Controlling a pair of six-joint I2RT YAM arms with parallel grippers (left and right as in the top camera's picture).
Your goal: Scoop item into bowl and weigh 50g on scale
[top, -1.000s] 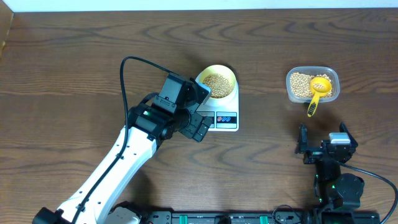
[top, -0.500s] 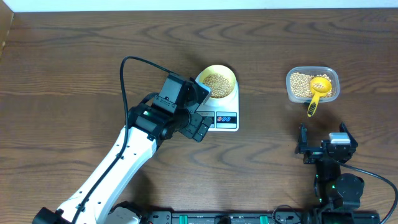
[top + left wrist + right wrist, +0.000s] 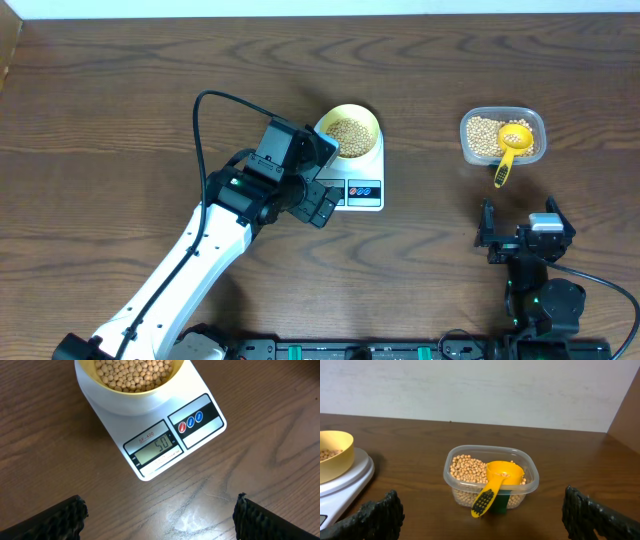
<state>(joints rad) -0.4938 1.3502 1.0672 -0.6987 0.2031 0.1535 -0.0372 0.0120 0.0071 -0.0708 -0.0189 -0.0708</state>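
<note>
Soybeans (image 3: 347,131) lie in two places on the far half of the wooden table (image 3: 120,100), and both arms sit nearer than either heap. Nearest, at the right, the right gripper (image 3: 520,235) hovers by the near edge, its jaws spread wide and empty, facing the far side. Left of centre and a little farther out, the white left arm reaches diagonally toward the middle, and the left gripper (image 3: 322,180) hangs over the near left corner of the white digital kitchen scale (image 3: 365,200), jaws wide apart with nothing between them. In the left wrist view its two dark fingertips (image 3: 65,517) frame bare wood just in front of the scale. The scale's display (image 3: 156,446) faces the near side and reads 50, with a red and two blue buttons (image 3: 190,421) beside it. On the round platform at the scale's far end stands the pale yellow bowl (image 3: 372,120), with a layer of soybeans inside. Well to the right, at about the same depth, a clear plastic container (image 3: 465,135) holds more soybeans, and a bright yellow measuring scoop (image 3: 511,145) leans in it, cup on the beans, handle tilted over the near rim.
</note>
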